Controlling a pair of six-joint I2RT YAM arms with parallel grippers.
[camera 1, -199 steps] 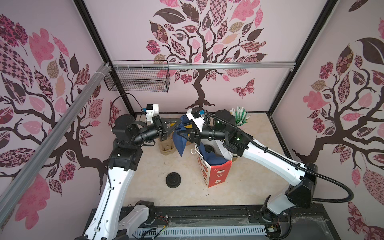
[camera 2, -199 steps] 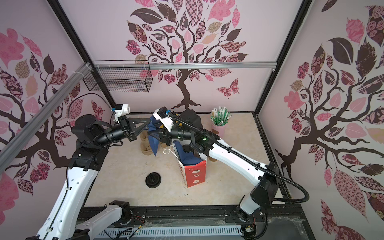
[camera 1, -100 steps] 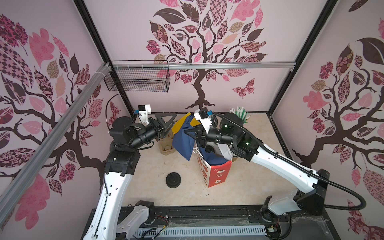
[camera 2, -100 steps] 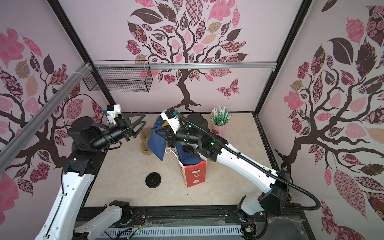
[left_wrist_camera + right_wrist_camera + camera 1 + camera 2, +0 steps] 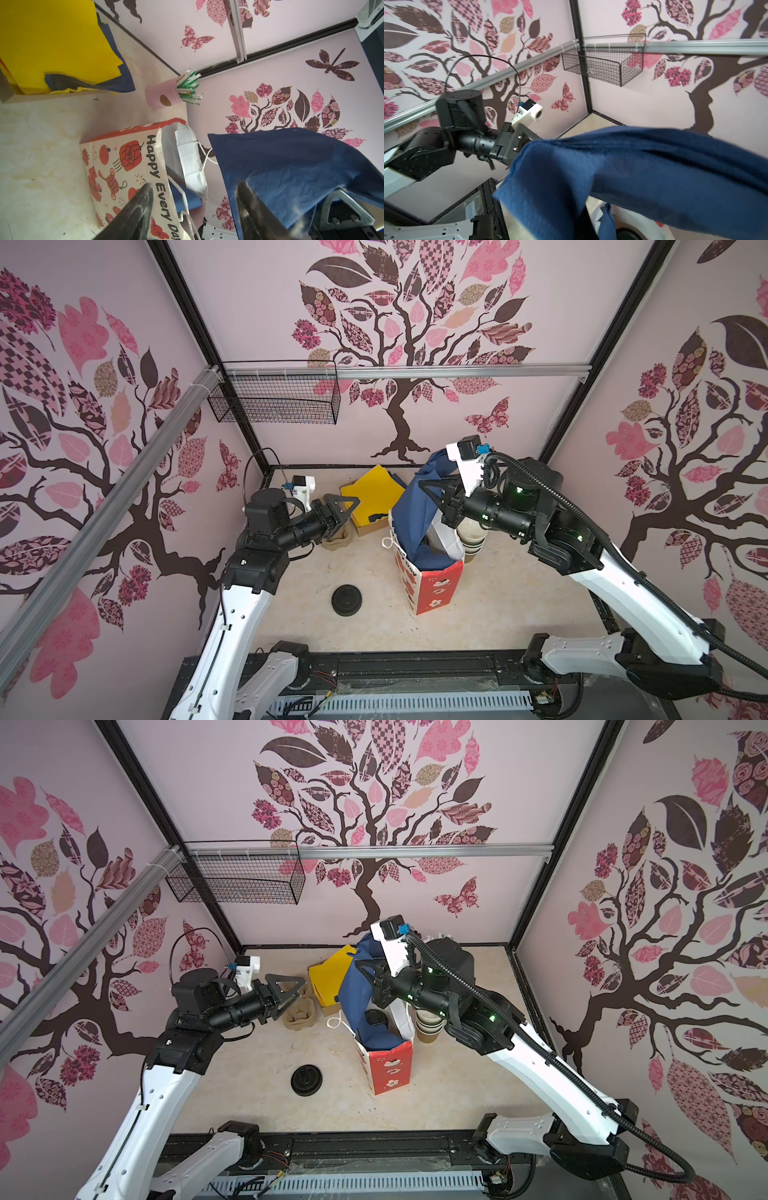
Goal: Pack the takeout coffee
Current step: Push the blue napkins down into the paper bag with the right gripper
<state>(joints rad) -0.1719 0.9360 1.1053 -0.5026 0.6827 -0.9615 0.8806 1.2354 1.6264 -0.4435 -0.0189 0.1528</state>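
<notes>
Treat the takeout coffee (image 5: 375, 1018), 1 black lid showing inside the paper bag (image 5: 390, 1065), as probably light, crushable and spillable, gripping its body just below the lid; note right gripper (image 5: 368, 973) clamped on the blue napkin (image 5: 353, 990), left gripper (image 5: 194, 193) spread wide and empty.

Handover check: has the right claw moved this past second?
Yes. The right claw, gripping the blue napkin, shifted right: from left of the red bag to over it.
</notes>
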